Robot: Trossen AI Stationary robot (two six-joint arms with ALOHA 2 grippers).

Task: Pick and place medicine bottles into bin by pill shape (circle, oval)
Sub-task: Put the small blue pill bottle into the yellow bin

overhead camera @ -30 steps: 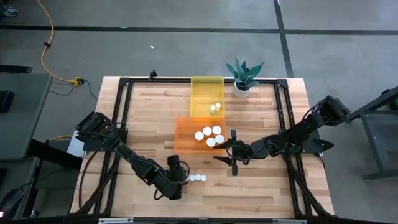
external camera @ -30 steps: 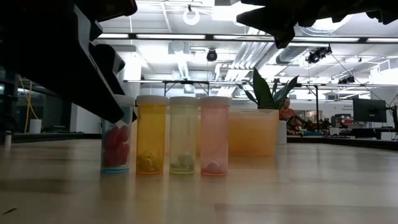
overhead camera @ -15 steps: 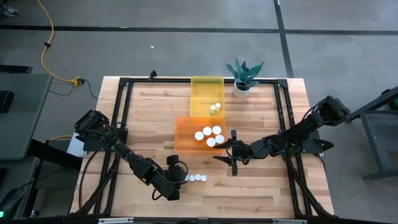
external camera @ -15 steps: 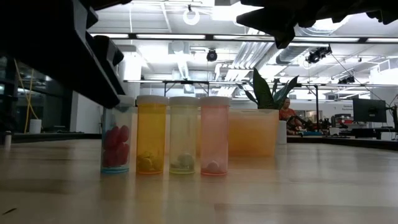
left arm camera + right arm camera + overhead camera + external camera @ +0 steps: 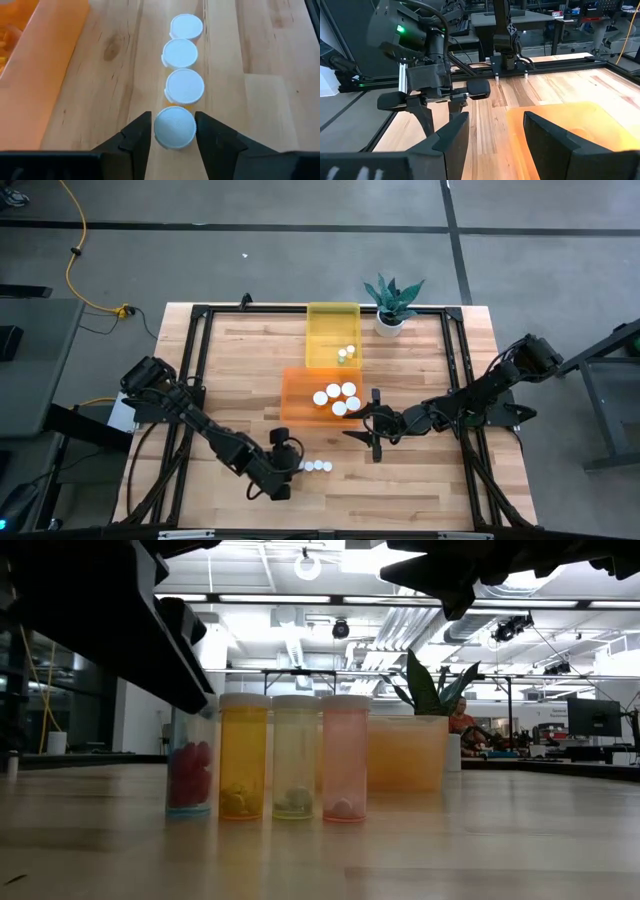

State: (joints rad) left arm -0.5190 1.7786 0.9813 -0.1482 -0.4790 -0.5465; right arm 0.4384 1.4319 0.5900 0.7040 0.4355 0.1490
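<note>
Four medicine bottles stand upright in a row on the table near its front edge: a blue one with red pills [image 5: 190, 780], an amber one [image 5: 244, 760], a pale green one [image 5: 295, 760] and a pink one [image 5: 345, 760]. My left gripper [image 5: 174, 131] sits at the row's left end, shut on the blue bottle's white cap [image 5: 174, 127]. My right gripper [image 5: 495, 145] hangs open and empty above the near right corner of the orange bin [image 5: 295, 395]. This bin holds several white-capped bottles. The yellow bin [image 5: 325, 320] behind it also holds bottles. My left gripper pinches the blue bottle's round white cap [image 5: 159, 131] between its two fingers, one on each side. The fingers [image 5: 140, 135] slant downward from the table's left, in line with the row. The bottle stands upright with its base [image 5: 190, 812] on the table.
The three other caps [image 5: 318, 466] sit close together just right of the held bottle. A potted plant [image 5: 392, 300] stands at the far right of the yellow bin. A black frame [image 5: 200, 360] runs along the table's edges. Bare wood lies left and right of the bins.
In the low view my left gripper's dark finger has shifted across the top of the blue bottle, coming in against it. The bottle still stands on the table. My right arm has kept still.
</note>
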